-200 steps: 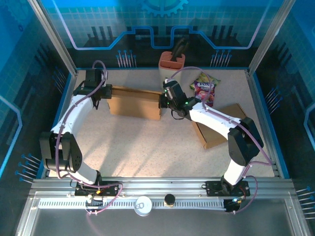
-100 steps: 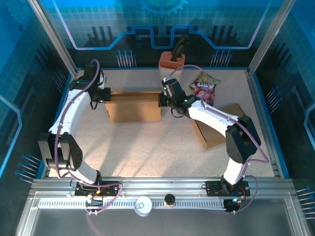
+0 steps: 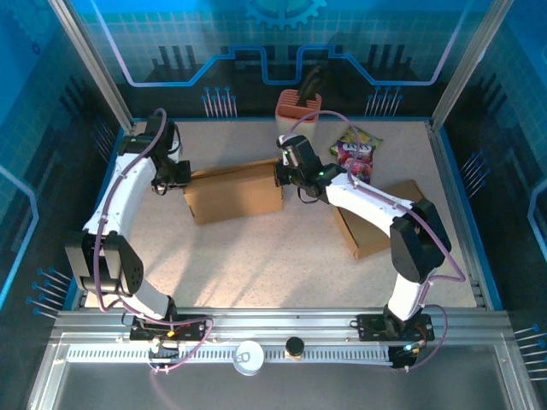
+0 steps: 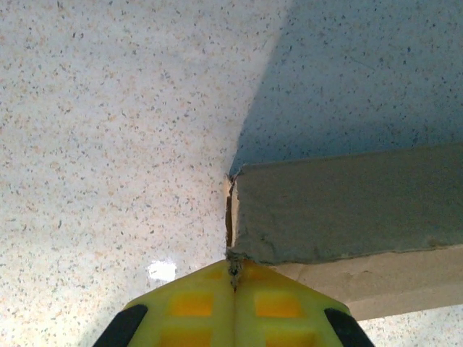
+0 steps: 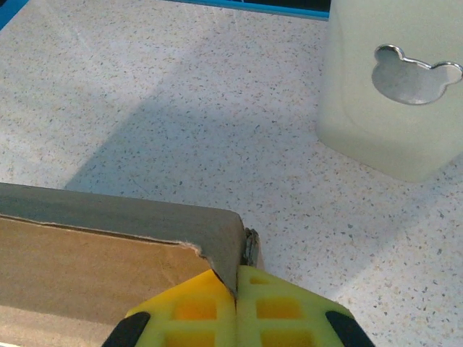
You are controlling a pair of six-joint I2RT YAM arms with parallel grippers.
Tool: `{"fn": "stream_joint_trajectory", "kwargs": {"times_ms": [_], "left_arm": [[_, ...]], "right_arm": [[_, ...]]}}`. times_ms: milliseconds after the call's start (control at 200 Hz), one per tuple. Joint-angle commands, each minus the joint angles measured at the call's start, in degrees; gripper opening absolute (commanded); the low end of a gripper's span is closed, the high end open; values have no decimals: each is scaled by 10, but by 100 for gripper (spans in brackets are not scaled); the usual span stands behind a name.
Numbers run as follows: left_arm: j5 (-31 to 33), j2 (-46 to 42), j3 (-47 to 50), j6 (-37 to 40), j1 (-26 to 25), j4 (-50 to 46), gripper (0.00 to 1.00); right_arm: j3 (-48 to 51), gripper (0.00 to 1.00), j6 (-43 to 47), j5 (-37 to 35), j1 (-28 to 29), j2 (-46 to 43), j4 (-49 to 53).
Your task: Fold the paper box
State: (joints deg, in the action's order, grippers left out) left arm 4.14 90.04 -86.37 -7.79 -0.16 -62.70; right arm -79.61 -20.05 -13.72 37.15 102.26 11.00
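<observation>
Gripping the paper box on the bench from both ends, left fingers closed tight on its left edge, right fingers closed tight on its right top corner

A speckled beige tabletop lies under the left gripper and right gripper, with a small bright glare just left of the left gripper's tips. Beyond both grippers stands a blue-lit panel printed with a gear and circuit lines, framed by aluminium posts. Along the near edge of the table runs an aluminium rail.
</observation>
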Motion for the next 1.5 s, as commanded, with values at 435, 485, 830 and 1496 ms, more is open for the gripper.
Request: {"fn": "stream_joint_trajectory", "kwargs": {"times_ms": [435,485,830,1496], "left_arm": [[-52,5,-73,-45,0,-89,0],[-58,6,-76,-47,0,-92,0],[-92,9,-53,-61,-5,-83,0],[-132,-13,-50,-71,4,-92,0]], "right_arm": [[46,0,66,4,8,12,-2],[51,0,75,-5,11,9,-7],[72,0,109,-23,38,-5,-43],[109,0,163,3,20,-19,-80]]}}
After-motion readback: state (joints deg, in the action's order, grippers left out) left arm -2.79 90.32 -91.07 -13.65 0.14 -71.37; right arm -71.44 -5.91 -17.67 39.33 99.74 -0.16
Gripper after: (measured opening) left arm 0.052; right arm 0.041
